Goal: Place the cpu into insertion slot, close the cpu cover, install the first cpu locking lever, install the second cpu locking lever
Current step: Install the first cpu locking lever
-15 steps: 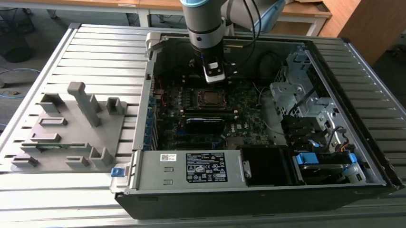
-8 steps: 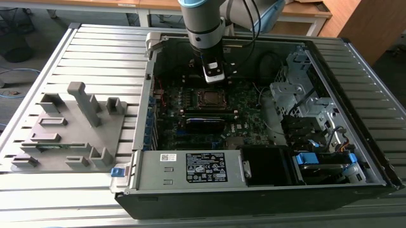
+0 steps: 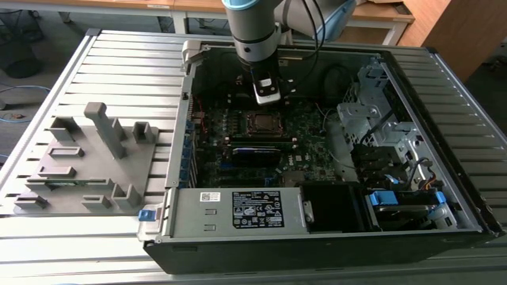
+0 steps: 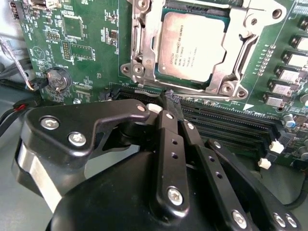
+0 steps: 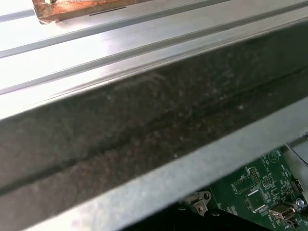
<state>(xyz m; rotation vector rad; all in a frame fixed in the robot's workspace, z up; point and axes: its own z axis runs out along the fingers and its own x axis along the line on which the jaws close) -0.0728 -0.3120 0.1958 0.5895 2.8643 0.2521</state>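
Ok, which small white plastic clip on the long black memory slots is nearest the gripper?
The white clip beside the black gripper tip; the other two clips sit at the slots' far end.

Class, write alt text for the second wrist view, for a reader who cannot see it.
A grey-topped cpu sits on a green circuit board, with the silvery cpu cover lying flat around it. In the foreground the black pincer, tips together, is close beside the cover, near the long dark memory slots.
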